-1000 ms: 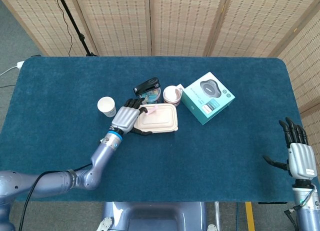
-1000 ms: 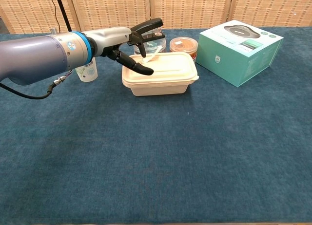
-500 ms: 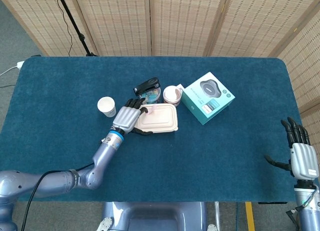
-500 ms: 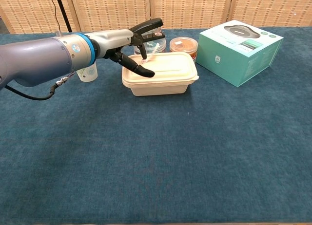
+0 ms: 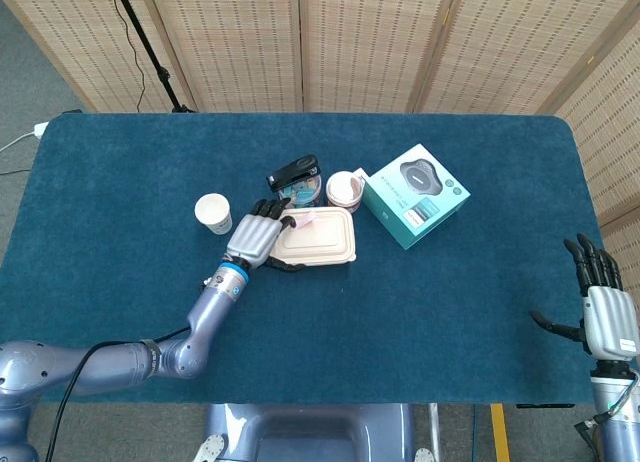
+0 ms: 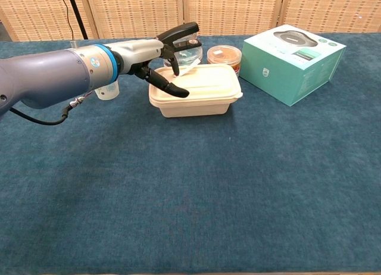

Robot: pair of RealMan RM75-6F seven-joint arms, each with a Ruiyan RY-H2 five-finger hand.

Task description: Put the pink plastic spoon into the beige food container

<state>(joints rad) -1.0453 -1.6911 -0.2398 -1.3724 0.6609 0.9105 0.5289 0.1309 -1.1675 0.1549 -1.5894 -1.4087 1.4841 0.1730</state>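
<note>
1. Left robot hand (image 5: 254, 239) reaches over the left end of the beige food container (image 5: 320, 238), its fingers (image 6: 178, 33) spread, some above the lid and the thumb low along the near left corner; whether it pinches the spoon cannot be told
2. The pink spoon (image 5: 306, 218) sticks up above the closed container at its far left part, just by the fingertips; in the chest view it shows as a pale shape (image 6: 184, 69) under the fingers
3. The container sits on the blue table (image 5: 120, 182), lid on
4. Right robot hand (image 5: 604, 307) hangs at the table's near right corner, fingers spread and straight, holding nothing
5. A white paper cup (image 5: 213, 213) stands left of the left robot hand
6. Behind the container are a black stapler (image 5: 293, 171) on a clear tub, and a round tub with a reddish lid (image 6: 224, 53)
7. A teal box (image 5: 415, 195) lies to the right of the container
</note>
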